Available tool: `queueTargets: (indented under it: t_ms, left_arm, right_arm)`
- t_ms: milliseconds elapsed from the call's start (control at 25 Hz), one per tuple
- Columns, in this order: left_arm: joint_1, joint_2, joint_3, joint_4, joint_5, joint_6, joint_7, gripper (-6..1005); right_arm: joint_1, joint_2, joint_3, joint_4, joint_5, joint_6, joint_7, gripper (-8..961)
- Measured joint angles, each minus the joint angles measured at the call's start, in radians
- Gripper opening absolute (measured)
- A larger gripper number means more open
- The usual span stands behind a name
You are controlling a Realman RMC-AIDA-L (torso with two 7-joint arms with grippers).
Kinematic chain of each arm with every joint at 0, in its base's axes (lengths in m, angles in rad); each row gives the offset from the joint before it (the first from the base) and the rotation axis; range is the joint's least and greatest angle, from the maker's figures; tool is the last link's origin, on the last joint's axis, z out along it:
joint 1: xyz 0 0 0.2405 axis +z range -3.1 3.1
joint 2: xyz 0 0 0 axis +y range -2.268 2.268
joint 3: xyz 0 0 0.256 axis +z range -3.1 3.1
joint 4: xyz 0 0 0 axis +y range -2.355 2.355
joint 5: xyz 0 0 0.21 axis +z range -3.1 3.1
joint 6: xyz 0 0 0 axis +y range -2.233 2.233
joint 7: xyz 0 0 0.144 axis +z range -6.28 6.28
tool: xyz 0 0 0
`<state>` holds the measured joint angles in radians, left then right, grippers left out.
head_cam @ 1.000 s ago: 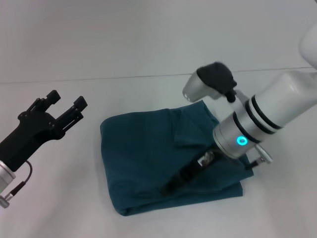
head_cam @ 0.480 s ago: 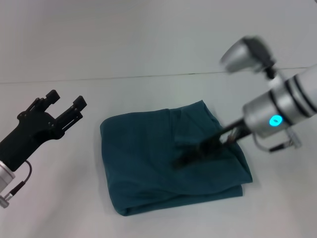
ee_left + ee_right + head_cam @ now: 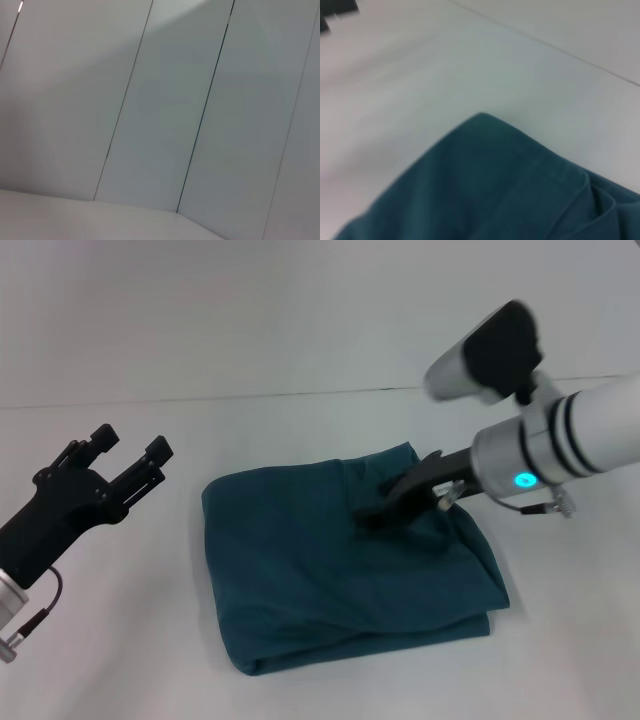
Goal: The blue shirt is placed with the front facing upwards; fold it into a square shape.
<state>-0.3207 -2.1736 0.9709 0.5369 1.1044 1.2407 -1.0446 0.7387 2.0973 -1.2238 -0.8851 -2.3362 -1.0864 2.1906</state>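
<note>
The blue shirt [image 3: 320,570] lies on the white table as a folded, roughly square teal bundle, plain side up, with a loose flap near its far right corner. My right gripper [image 3: 385,502] hangs just over that far right part, its arm reaching in from the right. The right wrist view shows a corner and a folded edge of the shirt [image 3: 495,190] close below. My left gripper [image 3: 133,444] is held off to the left of the shirt, open and holding nothing.
The white table [image 3: 300,340] stretches around the shirt, with a thin seam line [image 3: 250,396] running across behind it. The left wrist view shows only pale wall panels [image 3: 160,120].
My right arm has lifted and swung back to the right, taking its gripper from the shirt's front middle to above the far right part. The shirt and left arm have stayed put.
</note>
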Motion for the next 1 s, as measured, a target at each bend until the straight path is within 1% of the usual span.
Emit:
queueTargets:
  t_ms: [80, 160, 360, 480, 680, 840, 1000]
  left_arm:
    - [0.001, 0.000, 0.000, 0.000, 0.000, 0.000, 0.000, 859]
    - [0.001, 0.000, 0.000, 0.000, 0.000, -0.001, 0.000, 859]
    - [0.000, 0.000, 0.000, 0.000, 0.000, 0.000, 0.000, 859]
    - [0.000, 0.000, 0.000, 0.000, 0.000, -0.001, 0.001, 860]
    - [-0.002, 0.000, 0.000, -0.008, 0.000, -0.002, 0.001, 860]
    - [-0.004, 0.000, 0.000, -0.014, 0.000, -0.001, 0.008, 860]
    - [-0.002, 0.000, 0.000, -0.015, 0.000, 0.000, 0.012, 860]
  right_arm:
    - [0.000, -0.002, -0.072, 0.002, -0.004, 0.034, 0.016, 654]
    - [0.002, -0.002, -0.115, 0.001, -0.007, 0.049, 0.022, 685]
    - [0.007, -0.003, -0.176, 0.001, -0.021, 0.117, 0.066, 762]
    - [0.007, 0.001, -0.214, 0.002, -0.069, 0.163, 0.093, 808]
    - [0.009, 0.002, -0.328, 0.008, -0.169, 0.254, 0.204, 808]
    - [0.004, 0.000, -0.336, 0.001, -0.219, 0.285, 0.274, 807]
    - [-0.004, -0.003, -0.311, -0.005, -0.260, 0.313, 0.321, 807]
